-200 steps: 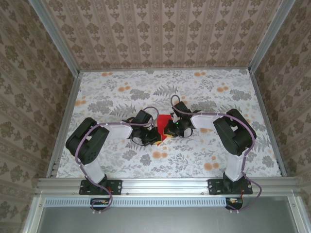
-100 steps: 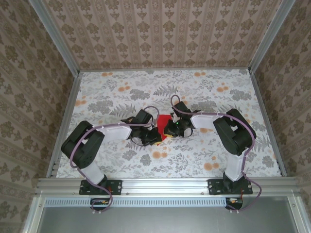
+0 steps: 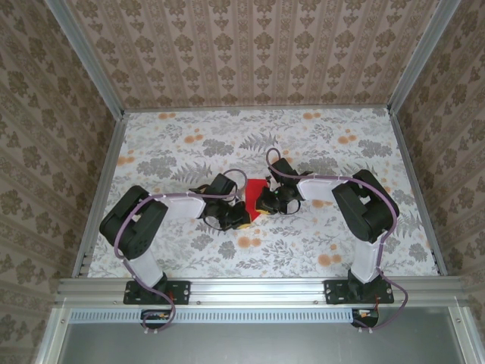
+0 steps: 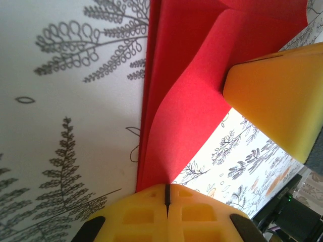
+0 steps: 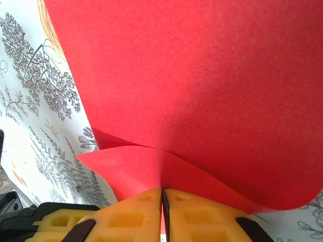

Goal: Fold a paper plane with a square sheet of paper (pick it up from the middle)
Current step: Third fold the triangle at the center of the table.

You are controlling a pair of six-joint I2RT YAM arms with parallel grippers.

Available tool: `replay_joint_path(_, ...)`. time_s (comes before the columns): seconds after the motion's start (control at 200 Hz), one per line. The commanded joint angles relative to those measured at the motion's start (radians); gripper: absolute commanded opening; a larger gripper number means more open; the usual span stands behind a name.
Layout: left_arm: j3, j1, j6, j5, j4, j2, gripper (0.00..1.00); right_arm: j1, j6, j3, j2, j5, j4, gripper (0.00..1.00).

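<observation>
Little to see of the square sheet of paper [image 3: 258, 186].
From above, mostly covered by the left gripper [image 3: 243, 218] and right gripper [image 3: 261, 203], creases too small to tell; in both wrist views, cut off at the top edge, pinched edges hidden inside the grip.

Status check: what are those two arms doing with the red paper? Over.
Left end effector shut on red paper. Right end effector nearly shut on it too. Paper creased, part-folded. Both crowded close.
</observation>
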Motion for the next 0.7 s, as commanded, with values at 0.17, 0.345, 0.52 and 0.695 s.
replay_joint_path(0.17, 0.009, 0.012, 0.025, -0.029, 0.024, -0.107, 0.06, -0.013, 0.0, -0.007, 0.049, 0.066, -0.077, 0.13)
replay_joint_path(0.345, 0.046, 0.009, 0.018, -0.063, -0.012, -0.036, 0.05, -0.013, 0.003, -0.008, 0.052, 0.061, -0.067, 0.13)
replay_joint_path(0.52, 0.048, -0.001, 0.004, -0.055, -0.029, 0.022, 0.05, -0.013, 0.003, -0.012, 0.047, 0.054, -0.058, 0.13)
replay_joint_path(0.695, 0.043, 0.003, 0.016, -0.114, -0.108, 0.038, 0.04, -0.013, -0.044, 0.003, 0.019, 0.011, -0.027, 0.14)
